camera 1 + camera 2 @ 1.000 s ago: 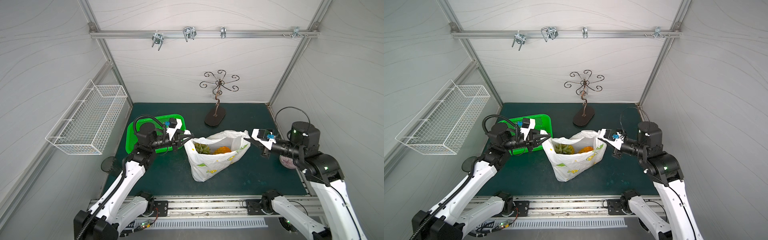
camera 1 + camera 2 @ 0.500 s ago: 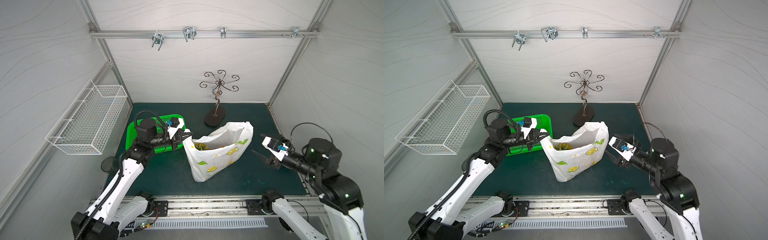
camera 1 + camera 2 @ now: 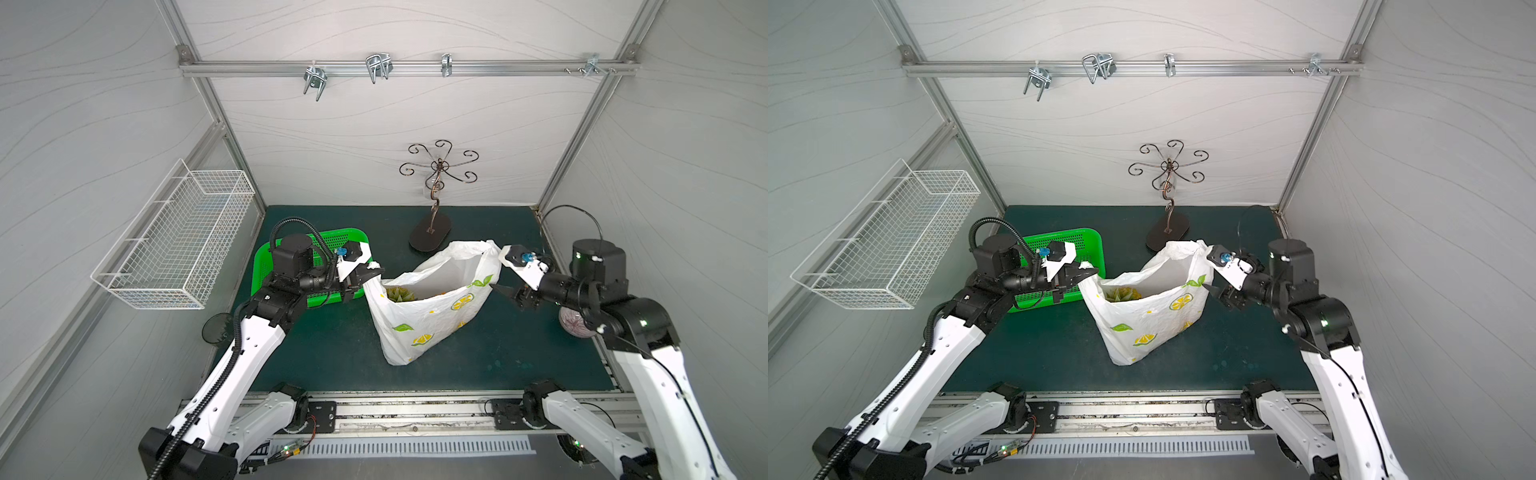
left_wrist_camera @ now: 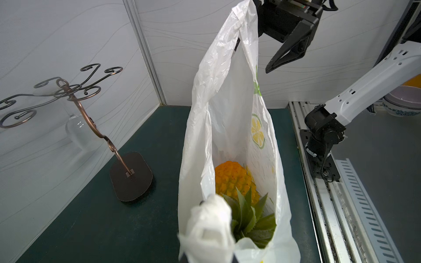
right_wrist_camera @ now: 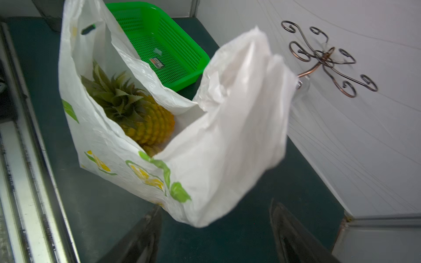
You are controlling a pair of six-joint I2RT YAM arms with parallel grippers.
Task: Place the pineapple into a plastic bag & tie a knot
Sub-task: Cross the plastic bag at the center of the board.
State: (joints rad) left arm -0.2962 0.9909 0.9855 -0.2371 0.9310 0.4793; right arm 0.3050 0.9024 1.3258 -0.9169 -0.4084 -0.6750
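With left hand (image 3: pixel 376 275), gripped one bunched handle of bag (image 3: pixel 428 316), clamped shut on the white plastic in both top views. Held that handle up and out sideways, above the edge of green tray (image 3: pixel 353 233) nearest the bag. Saw the same bunch close up in left wrist view, wadded at the tips. Held right hand (image 3: pixel 498 271) wide open at the bag's other handle, gripping nothing. Saw that handle blurred in right wrist view, hanging down between the spread jaws, but could not tell whether touching either one. Found bag standing on table (image 3: pixel 332 357) about midway between both hands, mouth gaping upward, lemon print turned toward the front rail. Saw pineapple (image 4: pixel 232 180) inside at the bottom, lying on its side, green crown toward left hand and yellow body toward right hand. Noted the two handles well apart, untied. Saw scrolled metal stand (image 3: pixel 430 237) behind bag near the back wall, close to it but apart. Saw wire basket (image 3: pixel 174 245) hung on the left wall, and bowl (image 3: pixel 571 326) by the right arm at the table's edge, partly hidden.
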